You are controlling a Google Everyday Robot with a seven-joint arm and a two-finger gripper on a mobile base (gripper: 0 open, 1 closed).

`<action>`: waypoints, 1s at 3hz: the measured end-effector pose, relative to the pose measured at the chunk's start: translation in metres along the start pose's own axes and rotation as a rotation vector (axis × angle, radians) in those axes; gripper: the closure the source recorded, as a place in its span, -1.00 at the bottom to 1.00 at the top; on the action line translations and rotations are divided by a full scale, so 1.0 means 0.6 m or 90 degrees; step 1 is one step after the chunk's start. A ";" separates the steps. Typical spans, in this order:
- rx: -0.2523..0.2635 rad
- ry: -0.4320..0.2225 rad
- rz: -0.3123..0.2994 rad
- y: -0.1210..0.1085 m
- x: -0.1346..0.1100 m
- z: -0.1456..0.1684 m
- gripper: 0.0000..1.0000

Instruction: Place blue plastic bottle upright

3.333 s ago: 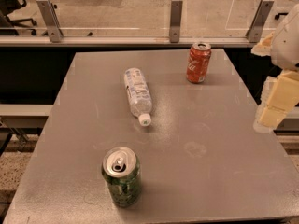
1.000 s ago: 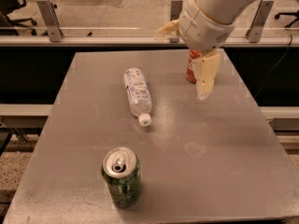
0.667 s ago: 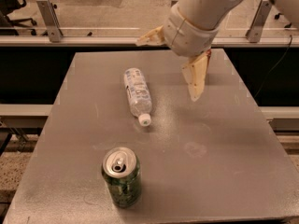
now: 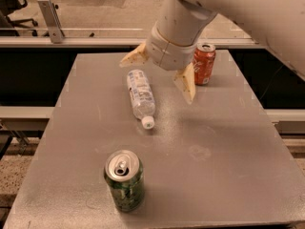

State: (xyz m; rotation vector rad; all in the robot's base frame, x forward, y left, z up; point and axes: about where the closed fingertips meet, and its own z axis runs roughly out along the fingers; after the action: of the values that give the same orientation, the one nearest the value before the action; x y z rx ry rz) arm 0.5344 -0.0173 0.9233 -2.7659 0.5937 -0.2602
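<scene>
The blue plastic bottle [image 4: 141, 98] lies on its side near the middle of the grey table [image 4: 224, 161], white cap pointing toward the near edge. My gripper [image 4: 159, 73] hangs over the table's far half, just above and right of the bottle. It is open: one cream finger [image 4: 133, 57] points left above the bottle's base, the other [image 4: 186, 82] points down to the bottle's right. It holds nothing.
A red soda can [image 4: 204, 63] stands upright at the far right, partly behind my arm. A green soda can [image 4: 124, 180] stands upright near the front edge. A railing and glass panel run behind the table.
My arm has swung in from the right edge and moved left, past the red can, until the gripper hangs over the bottle. The bottle and cans have not moved.
</scene>
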 end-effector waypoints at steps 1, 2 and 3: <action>-0.026 -0.005 -0.090 -0.009 -0.006 0.030 -1.00; -0.057 -0.025 -0.152 -0.015 -0.009 0.062 -1.00; -0.085 -0.042 -0.196 -0.019 -0.014 0.093 -1.00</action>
State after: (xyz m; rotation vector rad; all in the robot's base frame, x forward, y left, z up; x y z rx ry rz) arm 0.5444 0.0098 0.8738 -2.9766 0.1722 -0.2011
